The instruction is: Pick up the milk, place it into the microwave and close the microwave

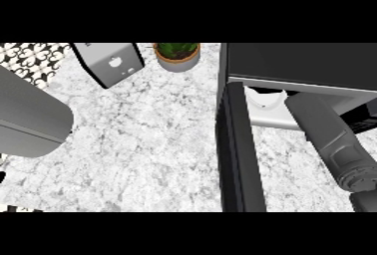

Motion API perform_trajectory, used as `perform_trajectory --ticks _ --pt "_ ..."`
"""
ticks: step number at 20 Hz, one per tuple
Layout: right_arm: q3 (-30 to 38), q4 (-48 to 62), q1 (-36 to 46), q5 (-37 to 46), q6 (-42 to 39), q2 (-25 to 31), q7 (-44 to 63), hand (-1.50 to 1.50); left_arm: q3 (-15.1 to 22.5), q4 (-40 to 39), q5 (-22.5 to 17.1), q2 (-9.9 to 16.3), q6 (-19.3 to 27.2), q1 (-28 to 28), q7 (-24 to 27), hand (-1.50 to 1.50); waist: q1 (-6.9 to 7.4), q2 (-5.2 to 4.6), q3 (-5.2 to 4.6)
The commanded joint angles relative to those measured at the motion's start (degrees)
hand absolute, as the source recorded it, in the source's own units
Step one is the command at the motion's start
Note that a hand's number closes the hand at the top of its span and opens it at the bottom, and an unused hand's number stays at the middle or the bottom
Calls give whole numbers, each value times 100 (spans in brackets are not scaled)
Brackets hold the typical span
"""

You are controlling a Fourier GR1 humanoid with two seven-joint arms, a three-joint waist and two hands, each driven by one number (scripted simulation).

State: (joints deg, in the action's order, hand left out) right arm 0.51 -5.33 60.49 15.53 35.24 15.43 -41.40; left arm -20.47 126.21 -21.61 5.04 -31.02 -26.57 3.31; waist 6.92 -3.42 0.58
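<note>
The black microwave (pixel 302 62) stands at the right with its door (pixel 237 149) swung open toward me, seen edge-on as a dark upright slab. Inside the opening, on the light floor of the cavity, shows the white top of the milk carton (pixel 264 97). My right forearm (pixel 331 139) runs from the lower right up into the cavity, just right of the milk. The microwave's top hides the right hand, so I cannot see whether it touches the carton. My left forearm (pixel 29 119) fills the left edge; its hand is out of view.
A grey boxy appliance (pixel 110 62) lies at the back left on the marble counter (pixel 147 149). A potted plant (pixel 177 55) stands at the back middle. Patterned tiles (pixel 29 57) show at the top left.
</note>
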Motion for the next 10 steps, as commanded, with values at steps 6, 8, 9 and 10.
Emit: perform_trajectory --ticks 6,8,9,10 --pt "625 -178 -210 -653 -1479 -22 -737 -150 616 -73 372 -70 -308 213 8 -150 -239 94 -22" --pt "709 -99 -222 -739 -1676 -163 -675 -150 657 114 286 -187 -294 33 -9 -150 -214 153 -31" --pt "734 -136 -323 -762 -1545 -352 -826 -150 618 46 158 -125 -387 -15 -18 -150 -247 175 -36" --pt "765 -93 -434 -794 -1830 -212 -909 -150 775 -34 345 -167 -282 229 -99 -150 -321 160 -34"
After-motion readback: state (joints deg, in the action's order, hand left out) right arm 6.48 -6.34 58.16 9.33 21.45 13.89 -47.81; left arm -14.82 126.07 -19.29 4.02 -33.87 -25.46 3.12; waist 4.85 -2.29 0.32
